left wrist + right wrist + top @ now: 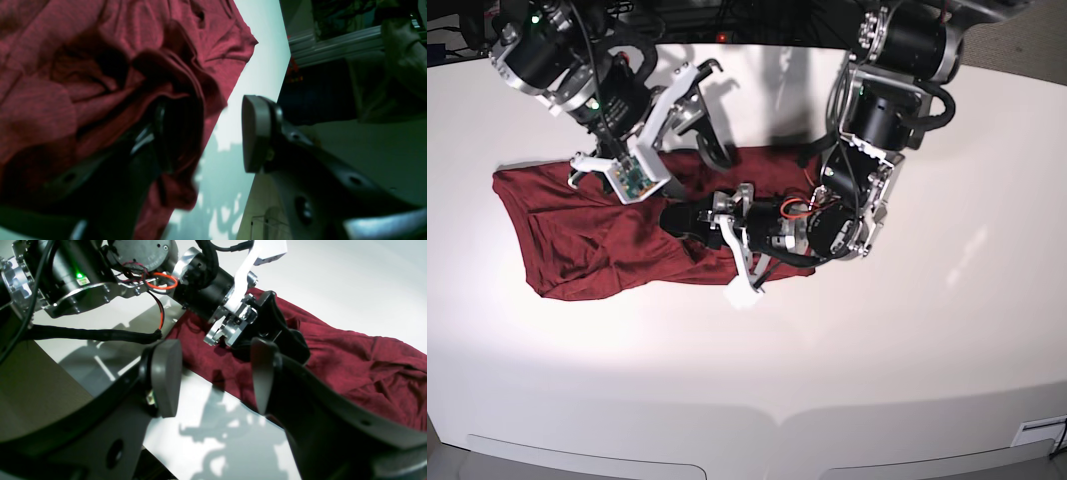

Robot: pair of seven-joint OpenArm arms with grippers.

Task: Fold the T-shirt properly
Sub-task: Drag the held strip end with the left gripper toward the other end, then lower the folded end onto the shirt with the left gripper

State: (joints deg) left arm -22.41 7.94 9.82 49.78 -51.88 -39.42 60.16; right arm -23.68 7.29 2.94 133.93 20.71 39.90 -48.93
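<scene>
You are working over a broad white table (907,340) with a smooth, slightly glossy top that picks up the shadows of both arms; its near edge curves, and a strip of grey floor shows at the far right corner of the base view. In the left wrist view the room beyond the table edge is dim, with a pale metal rail and dark shapes you cannot make out.

Count what lies on the table: one garment.

The T-shirt (597,235) is a single dark red piece, spread in loose wrinkles on the far left-centre part of the table, its left end flat and its middle bunched under the arms.

Your left gripper (206,133) lies low over that bunched middle. Its jaws stand parted; a fold of the cloth drapes over the fingertip (166,133) on the left of the wrist view, while the other pad is bare with white table in the gap. No cloth is actually pinched.

Your right gripper (217,373) hangs above the shirt's far edge, jaws well apart, nothing between them but table and cloth below.
</scene>
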